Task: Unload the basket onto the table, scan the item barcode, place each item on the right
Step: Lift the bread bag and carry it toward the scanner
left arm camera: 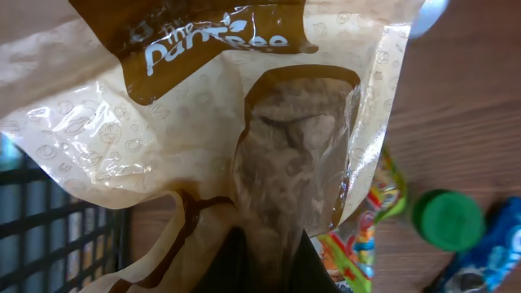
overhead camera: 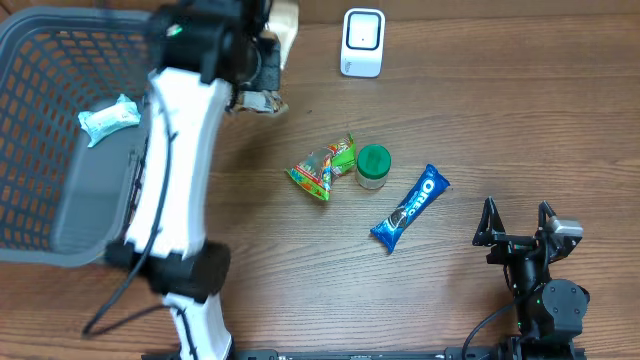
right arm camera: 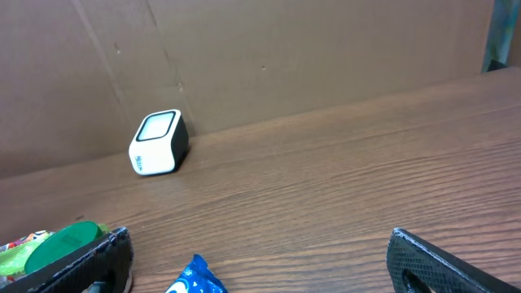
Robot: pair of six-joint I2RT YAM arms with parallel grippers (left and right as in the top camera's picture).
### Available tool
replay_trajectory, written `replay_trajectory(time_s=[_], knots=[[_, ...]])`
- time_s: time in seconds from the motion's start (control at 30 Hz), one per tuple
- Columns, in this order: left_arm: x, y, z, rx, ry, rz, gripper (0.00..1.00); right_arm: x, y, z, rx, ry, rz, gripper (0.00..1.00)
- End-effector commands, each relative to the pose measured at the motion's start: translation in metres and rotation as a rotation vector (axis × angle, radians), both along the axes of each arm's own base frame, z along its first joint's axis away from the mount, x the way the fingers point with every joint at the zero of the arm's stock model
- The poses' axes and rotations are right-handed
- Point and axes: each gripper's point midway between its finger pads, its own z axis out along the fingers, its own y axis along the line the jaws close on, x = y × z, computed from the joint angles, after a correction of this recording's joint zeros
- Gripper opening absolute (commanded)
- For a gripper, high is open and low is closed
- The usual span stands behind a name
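Our left gripper point(left arm camera: 269, 264) is clamping a tan-and-brown bag point(left arm camera: 203, 122) with a clear window, lettered "pantree"; our right gripper point(overhead camera: 516, 218) is gaping wide, empty; the blue packet point(overhead camera: 410, 208) is showing "OREO".

A tan and brown bag point(left arm camera: 163, 138) fills most of the view, its brown band carrying white lettering that is partly cut off. A clear window down its middle shows pale, crumbly contents. The left gripper point(left arm camera: 269, 248) is closed on the bag's lower edge, its dark fingers point(left arm camera: 313, 273) pinching the film. Left of the bag, the dark grid of a basket point(left arm camera: 57, 236) shows. To the right lies the wooden table point(left arm camera: 464, 106), with a colourful snack packet point(left arm camera: 368, 232) partly under the bag, a green lid point(left arm camera: 448, 218) beside it and a blue packet point(left arm camera: 488, 252) further right. A pale blurred shape point(left arm camera: 430, 15) sits at the far right.
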Motion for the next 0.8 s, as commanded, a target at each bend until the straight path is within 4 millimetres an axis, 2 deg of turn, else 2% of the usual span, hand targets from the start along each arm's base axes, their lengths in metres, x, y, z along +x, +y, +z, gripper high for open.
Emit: replay_trajectory(time_s=[0.0, 0.13, 0.23, 0.37, 0.5, 0.57, 0.67, 0.77], knots=[[0.015, -0.002, -0.052, 0.043, 0.112, -0.016, 0.05, 0.0, 0.001, -0.003, 0.004, 0.002, 0.005, 1.0], [0.032, -0.007, -0.109, 0.069, 0.213, -0.016, 0.04, 0.0, 0.001, -0.003, 0.004, 0.002, 0.005, 1.0], [0.037, -0.008, -0.148, 0.083, 0.285, 0.0, 0.04, 0.0, 0.001, -0.003, 0.004, 0.002, 0.005, 1.0], [0.043, -0.01, -0.185, 0.094, 0.337, 0.009, 0.05, 0.0, 0.001, -0.003, 0.004, 0.002, 0.005, 1.0], [0.051, -0.012, -0.208, 0.098, 0.347, 0.008, 0.04, 0.0, 0.001, -0.003, 0.004, 0.002, 0.005, 1.0], [0.055, -0.013, -0.212, 0.095, 0.338, 0.008, 0.05, 0.0, 0.001, -0.003, 0.004, 0.002, 0.005, 1.0], [0.058, -0.014, -0.212, 0.092, 0.323, 0.005, 0.06, 0.0, 0.001, -0.003, 0.004, 0.002, 0.005, 1.0], [0.056, -0.013, -0.212, 0.094, 0.331, 0.005, 0.14, 0.0, 0.001, -0.003, 0.004, 0.002, 0.005, 1.0]])
